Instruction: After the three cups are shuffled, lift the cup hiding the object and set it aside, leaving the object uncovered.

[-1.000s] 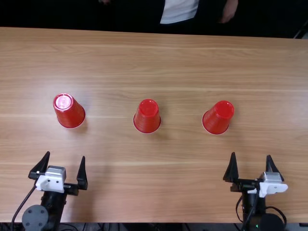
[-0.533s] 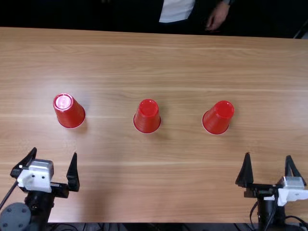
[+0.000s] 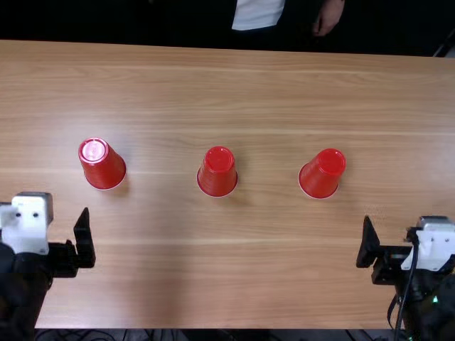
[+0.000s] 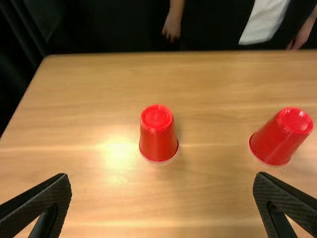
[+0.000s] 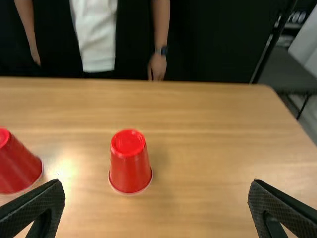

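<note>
Ahead of the left gripper (image 4: 160, 176), on the line between its two widely parted, empty fingers, stands the left cup (image 4: 158, 134). It is an upside-down tapered cup of thin red plastic, well apart from the fingertips on the light brown wooden table (image 4: 99, 79). The middle cup (image 4: 281, 136), of the same kind, sits ahead and off past that gripper's inner finger. The right gripper (image 5: 155, 186) is likewise spread wide and holds nothing. The right cup (image 5: 130, 161) stands ahead of it, a little toward its inner finger, and the middle cup lies farther out beyond that finger.

The object is under one of the three, but no rim shows a gap, so I cannot tell which cup covers it. That is the first risk: lifting the wrong cup would leave the object covered.

The grasp carries its own risks:
- The thin wall may buckle if the jaws close hard.
- The taper may let the cup slip down out of a light grip.
- A finger that arrives off-centre would push the cup sideways, dragging the object along or sending it rolling once it is free.
- If the middle cup is the one, both arms could reach for it and meet there.
- A lifted cup set down too near its neighbours could topple one.
</note>
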{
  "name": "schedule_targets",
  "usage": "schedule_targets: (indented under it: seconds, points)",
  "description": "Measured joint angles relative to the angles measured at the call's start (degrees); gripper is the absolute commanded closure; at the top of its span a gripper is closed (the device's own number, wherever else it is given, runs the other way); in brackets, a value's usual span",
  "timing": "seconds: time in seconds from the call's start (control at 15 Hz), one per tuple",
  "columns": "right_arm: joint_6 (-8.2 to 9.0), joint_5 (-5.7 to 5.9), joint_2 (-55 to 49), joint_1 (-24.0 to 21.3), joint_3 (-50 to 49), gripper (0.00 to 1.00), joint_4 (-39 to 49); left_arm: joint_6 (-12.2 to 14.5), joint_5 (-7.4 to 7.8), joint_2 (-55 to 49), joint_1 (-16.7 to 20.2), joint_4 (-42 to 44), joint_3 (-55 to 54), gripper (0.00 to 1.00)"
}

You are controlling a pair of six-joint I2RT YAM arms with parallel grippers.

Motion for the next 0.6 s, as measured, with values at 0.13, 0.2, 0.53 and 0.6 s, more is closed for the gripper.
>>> schedule_targets:
  seconds: [0.13,0.2,0.53,0.6]
  points:
    - [0.02,-0.02,4.2,0.0,4.8,0.00,-4.4,0.0,-0.59,6.8,0.5,-6.6,6.8,0.00]
    - [0.04,-0.04,6.6,0.0,7.5,0.00,-6.1,0.0,-0.61,10.1,0.5,-9.4,10.0,0.00]
    - [0.13,-1.90,16.1,0.0,15.9,0.00,-15.0,0.0,-0.63,22.5,0.5,-19.3,19.6,0.00]
    - [0.15,-2.01,17.8,0.0,17.0,0.00,-15.9,0.0,-0.61,24.7,0.5,-19.8,20.6,0.00]
